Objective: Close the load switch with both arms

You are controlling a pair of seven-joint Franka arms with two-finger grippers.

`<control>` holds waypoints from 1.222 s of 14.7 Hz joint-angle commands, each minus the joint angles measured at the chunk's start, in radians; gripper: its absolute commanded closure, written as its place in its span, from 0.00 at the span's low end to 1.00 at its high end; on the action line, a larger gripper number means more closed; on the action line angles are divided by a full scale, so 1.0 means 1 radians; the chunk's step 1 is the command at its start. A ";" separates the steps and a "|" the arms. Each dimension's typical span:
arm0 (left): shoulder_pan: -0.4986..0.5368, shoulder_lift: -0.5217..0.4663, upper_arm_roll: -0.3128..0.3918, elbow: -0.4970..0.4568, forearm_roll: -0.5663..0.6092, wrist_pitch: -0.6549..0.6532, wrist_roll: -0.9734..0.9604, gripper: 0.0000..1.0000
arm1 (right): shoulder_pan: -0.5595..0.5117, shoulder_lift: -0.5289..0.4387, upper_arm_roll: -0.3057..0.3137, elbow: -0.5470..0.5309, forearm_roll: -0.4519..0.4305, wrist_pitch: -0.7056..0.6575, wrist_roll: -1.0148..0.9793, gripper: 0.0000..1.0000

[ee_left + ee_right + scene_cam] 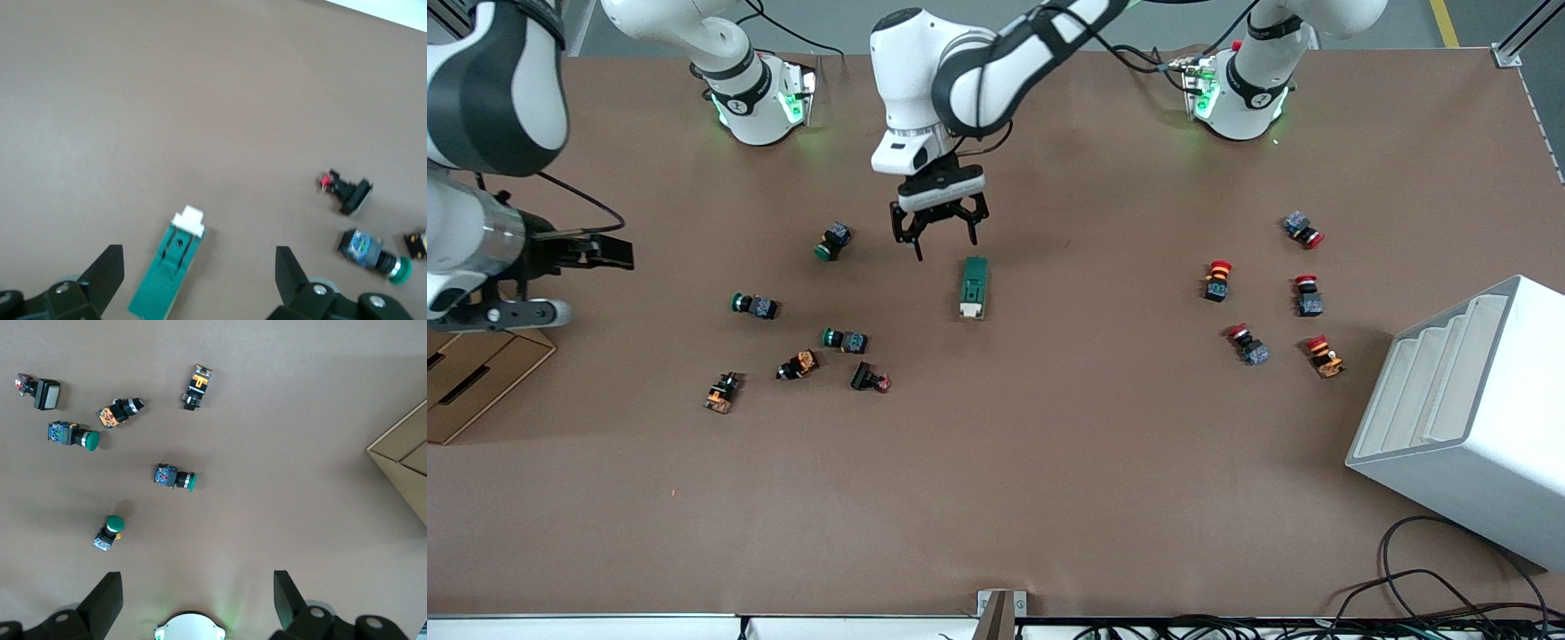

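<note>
The load switch (973,287) lies flat mid-table, a dark-green block whose cream lever end points toward the front camera. In the left wrist view the load switch (167,273) shows its white lever (189,221) below and between the fingers. My left gripper (945,242) hangs open over the table at the switch's green end, touching nothing. My right gripper (609,252) is held high over the right arm's end of the table, open and empty. The right gripper (198,597) looks down on its own base.
Green-capped push buttons (833,241) (754,305) (845,339) and orange-bodied ones (798,364) lie toward the right arm's end. Red-capped buttons (1216,280) cluster toward the left arm's end, near a white stepped bin (1467,418). A cardboard box (471,378) sits at the table edge.
</note>
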 commanded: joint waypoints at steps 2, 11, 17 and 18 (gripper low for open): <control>0.085 -0.044 -0.006 0.051 -0.105 -0.059 0.198 0.00 | -0.013 -0.006 -0.010 0.068 -0.016 -0.011 -0.005 0.00; 0.320 -0.137 -0.009 0.097 -0.305 -0.090 0.424 0.00 | -0.113 0.078 -0.001 0.246 0.092 -0.069 0.084 0.00; 0.639 -0.249 -0.011 0.097 -0.476 -0.190 0.885 0.00 | -0.116 0.069 -0.004 0.249 0.133 -0.070 0.098 0.00; 0.685 -0.263 -0.011 0.097 -0.480 -0.197 0.954 0.00 | -0.107 0.066 -0.001 0.249 0.139 -0.075 0.099 0.00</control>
